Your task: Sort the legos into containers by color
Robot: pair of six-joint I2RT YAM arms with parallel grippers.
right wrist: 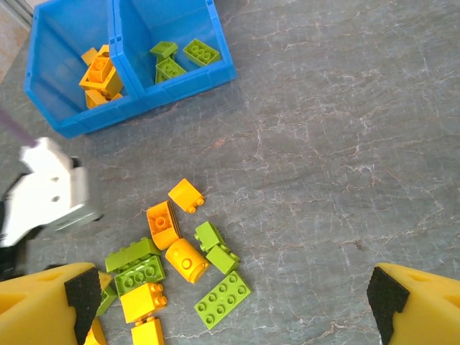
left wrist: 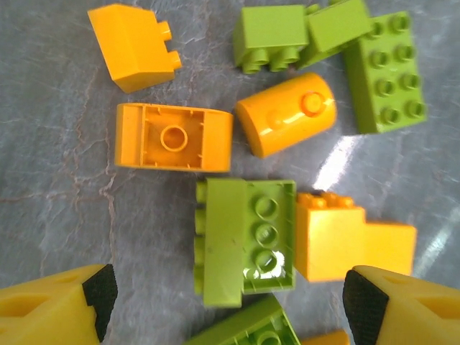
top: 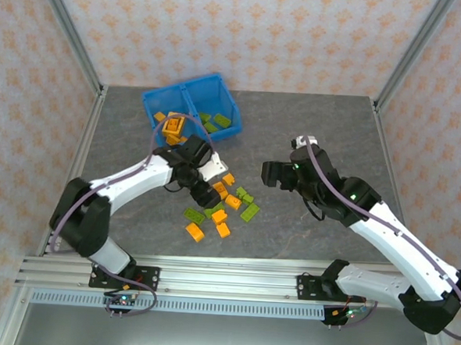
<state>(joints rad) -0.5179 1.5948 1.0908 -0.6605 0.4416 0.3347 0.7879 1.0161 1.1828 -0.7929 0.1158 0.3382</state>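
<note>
At mid-bench [top: 319, 123], over the loose pile [top: 224, 207] of legos, the left jaws hang wide apart with nothing gripped, their black pads [left wrist: 100, 295] low at either side of the left wrist view. Between them lies a lime green brick [left wrist: 244, 241], studs showing. Its long axis runs away from the wrist, so the pads face its two long sides, and a pinch across the narrow way looks on. Watch the orange brick [left wrist: 356, 244], though. It touches the green one's right flank, between it and the right-hand pad, and I reckon a close from here could catch both.

The blue bin [top: 152, 105] sits beyond the pile. Seen from overhead, orange is in its left compartment and green in its right, so this brick belongs on the right. The right jaws, also apart and empty, hover well off to the pile's right. The left arm [top: 136, 178] is plainly the nearer.
</note>
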